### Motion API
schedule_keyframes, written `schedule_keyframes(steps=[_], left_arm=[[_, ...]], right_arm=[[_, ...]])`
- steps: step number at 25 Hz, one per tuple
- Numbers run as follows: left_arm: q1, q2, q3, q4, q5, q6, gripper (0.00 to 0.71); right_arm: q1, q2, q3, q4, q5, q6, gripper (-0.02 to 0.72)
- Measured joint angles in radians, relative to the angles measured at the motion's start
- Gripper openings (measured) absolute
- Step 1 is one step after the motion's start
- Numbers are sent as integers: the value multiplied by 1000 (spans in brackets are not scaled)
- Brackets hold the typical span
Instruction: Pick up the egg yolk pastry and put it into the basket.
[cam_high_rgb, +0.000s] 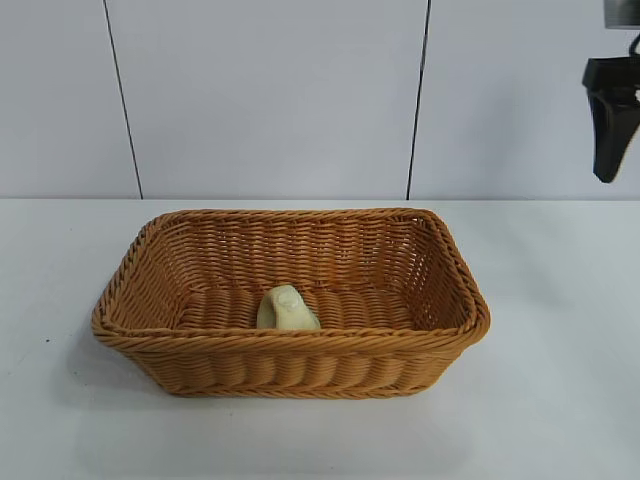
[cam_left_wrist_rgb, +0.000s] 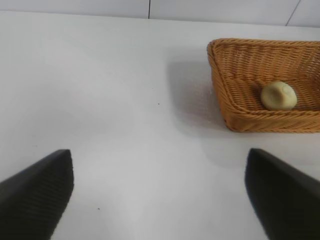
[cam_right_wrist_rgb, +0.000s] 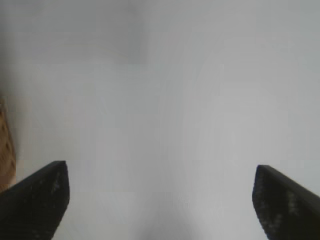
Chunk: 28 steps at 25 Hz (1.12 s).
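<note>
**Pastry delivered, nothing left but parking**

Right gripper (cam_right_wrist_rgb: 160, 200) fingers spread and empty, high and well clear of the basket (cam_high_rgb: 440, 340); left gripper (cam_left_wrist_rgb: 160, 195) likewise released, basket ahead; egg yolk pastry (cam_high_rgb: 288, 309) lies inside, so the task looks done.

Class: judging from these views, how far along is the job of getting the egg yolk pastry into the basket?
Done: the egg yolk pastry lies on the floor of the basket, near its front wall. In hand: nothing; the right tool hangs open high at the right, and the left tool is open over bare table. Left: nothing visible.
</note>
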Motion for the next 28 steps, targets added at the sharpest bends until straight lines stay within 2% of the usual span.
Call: schedule_keyframes(steps=[10,19,22,28], left_arm=[[0,0,0,0,0,0,685],[0,0,0,0,0,0,685],[0,0,0,0,0,0,685],[0,0,0,0,0,0,685]], right_arm=[[0,-517,459,34,-7,-1,694],[0,-990,783,44,-180,-60,694],[0,-1153,844,49,-194,-65,694],[0,-1388,852,56,-194,-74,694]])
